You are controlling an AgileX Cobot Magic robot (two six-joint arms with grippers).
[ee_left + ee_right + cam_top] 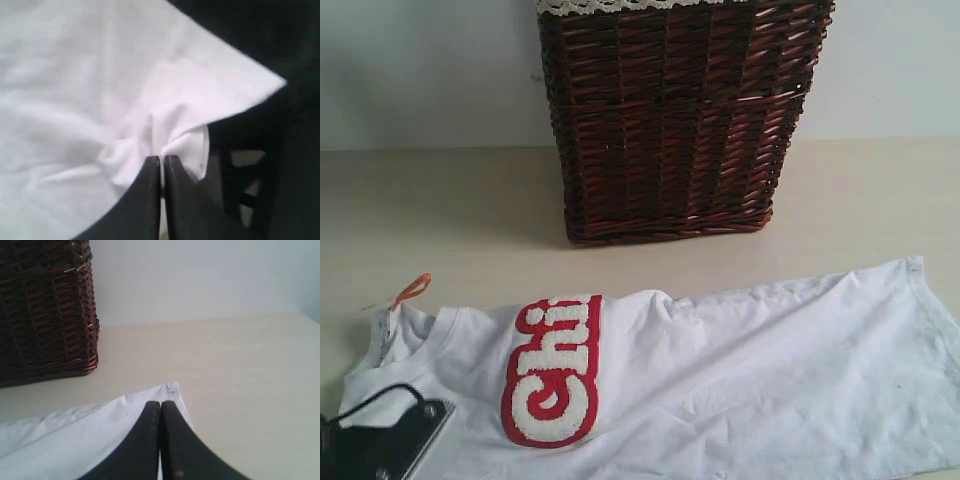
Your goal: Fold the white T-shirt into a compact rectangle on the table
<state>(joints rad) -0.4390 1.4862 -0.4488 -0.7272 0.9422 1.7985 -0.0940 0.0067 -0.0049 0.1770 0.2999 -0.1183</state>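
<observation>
The white T-shirt (740,380) lies lengthwise across the table (440,220), with its red-outlined letters (555,370) at the left and an orange collar tag (412,289). In the left wrist view my left gripper (161,160) is shut on a bunched pinch of the shirt's cloth (150,135). A black bracket of that arm (395,440) shows at the shirt's near left end. In the right wrist view my right gripper (160,404) is shut just behind the shirt's hem corner (171,387), with nothing between its fingers. The exterior view does not show it.
A tall dark wicker basket (675,120) with white lace trim stands behind the shirt at the middle of the table, against the pale wall. Bare table (250,370) lies past the hem corner and to the left of the basket.
</observation>
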